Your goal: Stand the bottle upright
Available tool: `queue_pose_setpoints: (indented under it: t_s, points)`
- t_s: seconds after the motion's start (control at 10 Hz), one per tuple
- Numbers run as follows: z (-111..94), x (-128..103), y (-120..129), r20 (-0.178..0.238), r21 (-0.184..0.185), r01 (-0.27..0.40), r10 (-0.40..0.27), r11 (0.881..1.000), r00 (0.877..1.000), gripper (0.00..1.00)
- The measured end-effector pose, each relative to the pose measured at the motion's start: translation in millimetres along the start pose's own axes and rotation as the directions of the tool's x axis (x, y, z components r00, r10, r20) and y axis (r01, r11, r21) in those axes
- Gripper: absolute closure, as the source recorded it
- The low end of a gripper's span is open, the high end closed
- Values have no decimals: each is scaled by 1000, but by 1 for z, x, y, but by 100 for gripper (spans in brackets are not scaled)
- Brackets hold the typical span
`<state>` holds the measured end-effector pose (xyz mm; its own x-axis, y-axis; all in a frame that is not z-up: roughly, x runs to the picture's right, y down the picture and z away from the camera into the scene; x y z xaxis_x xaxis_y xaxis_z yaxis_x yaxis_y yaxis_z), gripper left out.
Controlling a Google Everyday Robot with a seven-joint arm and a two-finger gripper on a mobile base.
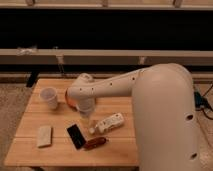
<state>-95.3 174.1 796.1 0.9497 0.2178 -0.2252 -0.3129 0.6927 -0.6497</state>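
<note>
Since small whitish plastic bottle (111, 123) lies flat on table (56, 151), end effector (87, 116), open & empty by its narrow end, should grip mid-body, tilt slowly.

Wooden table (55, 152) before dark windows (100, 30)

a wooden desk (55, 156) carries a translucent whitish cup (49, 96) standing upright at the far left. a pale flat block (44, 135) lies near left, a black phone (75, 135) to its right, and a reddish-brown oblong object (95, 143) just right of the phone.
</note>
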Motion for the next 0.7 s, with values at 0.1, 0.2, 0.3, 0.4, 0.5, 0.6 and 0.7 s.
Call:
queue_pose_setpoints:
  t_s: [0.1,0.2,0.3,0.4,0.5,0.6,0.7]
  points:
    - [0,2,2,5,-8,8,-8,1000,1000,35]
    - [2,4,6,13,-18,23,-23,1000,1000,35]
    - [3,5,9,14,-22,33,-33,999,999,35]
    - [5,6,12,18,-25,43,-43,999,999,35]
    - [6,10,14,23,-28,48,-48,998,999,35]
    - [8,16,16,32,-29,49,-49,998,998,35]
    - [9,20,19,41,-27,51,-50,998,998,35]
